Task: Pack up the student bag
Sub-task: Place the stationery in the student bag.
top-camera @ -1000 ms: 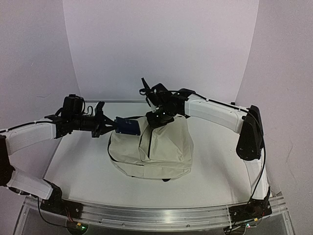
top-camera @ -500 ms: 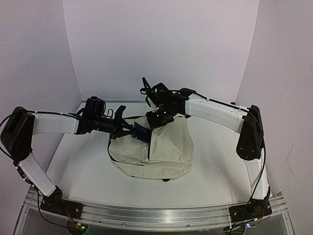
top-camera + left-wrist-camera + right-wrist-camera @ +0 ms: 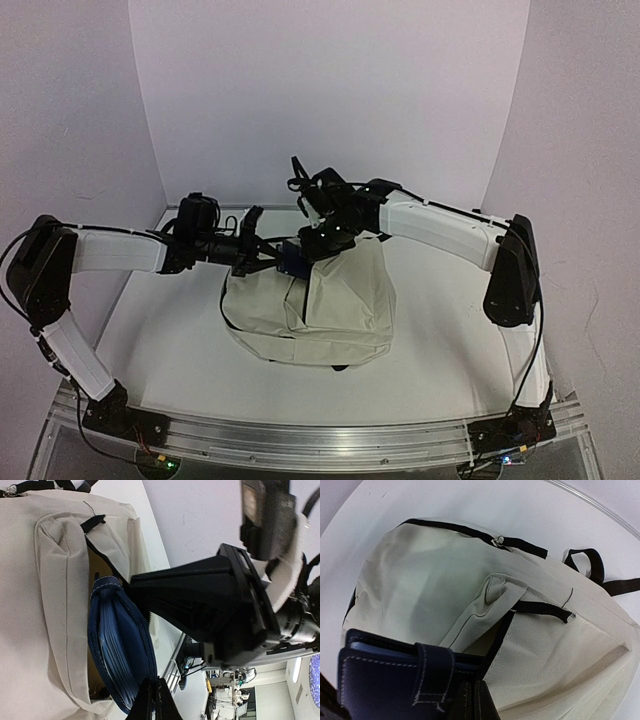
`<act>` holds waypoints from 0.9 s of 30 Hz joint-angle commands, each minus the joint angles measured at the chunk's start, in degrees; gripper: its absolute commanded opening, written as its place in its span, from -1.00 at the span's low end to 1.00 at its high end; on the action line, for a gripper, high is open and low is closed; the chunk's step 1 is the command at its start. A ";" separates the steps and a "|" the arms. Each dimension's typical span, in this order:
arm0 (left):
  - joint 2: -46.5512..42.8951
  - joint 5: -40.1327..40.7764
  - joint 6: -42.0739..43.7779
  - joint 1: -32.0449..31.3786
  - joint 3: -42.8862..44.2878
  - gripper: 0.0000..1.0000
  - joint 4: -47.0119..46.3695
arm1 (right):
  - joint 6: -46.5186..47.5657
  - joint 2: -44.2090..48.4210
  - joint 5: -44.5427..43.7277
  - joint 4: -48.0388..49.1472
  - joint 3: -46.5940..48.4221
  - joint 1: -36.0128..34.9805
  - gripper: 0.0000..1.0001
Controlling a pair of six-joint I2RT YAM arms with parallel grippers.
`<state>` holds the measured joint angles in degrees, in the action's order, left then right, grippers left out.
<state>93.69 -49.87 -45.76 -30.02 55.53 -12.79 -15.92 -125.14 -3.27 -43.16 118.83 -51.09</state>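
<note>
While my left gripper [image 3: 270, 256] clamps the navy case [image 3: 292, 258] at its mouth, the student bag [image 3: 330, 305] slumps mid-way across the table [image 3: 450, 335], soft and light. My right gripper [image 3: 322, 240] seems clenched on its zipper rim, the best hold.

No lettering, brand or number can be read on the student bag [image 3: 340, 300] or blue case [image 3: 117, 645]

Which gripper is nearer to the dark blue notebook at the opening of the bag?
Left. The left gripper grips the dark blue notebook itself. The right gripper is just beside it, pinching the opening edge of the student bag.
</note>
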 commanded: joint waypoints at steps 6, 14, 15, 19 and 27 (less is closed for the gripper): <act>14.95 0.70 -5.20 -0.52 7.02 -1.00 -14.28 | 0.19 5.56 5.31 0.90 1.69 -0.27 -1.00; 22.54 -1.56 -5.02 -4.19 16.68 -1.00 -14.00 | -0.03 5.15 8.56 1.25 2.17 -0.27 -1.00; 22.44 -1.24 -4.40 -4.63 17.24 -1.00 -13.06 | 0.00 5.06 8.60 1.24 2.35 -0.19 -1.00; 23.76 -0.33 -3.31 -5.81 19.01 -0.96 -10.26 | -0.05 4.91 9.15 1.31 2.46 -0.02 -1.00; 22.05 3.33 0.03 -6.28 18.31 -0.42 -2.18 | -1.57 4.91 9.56 1.32 0.97 1.44 -0.98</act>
<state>119.21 -49.15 -48.96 -35.85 73.71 -18.20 -16.28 -124.38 2.84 -43.37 118.87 -49.79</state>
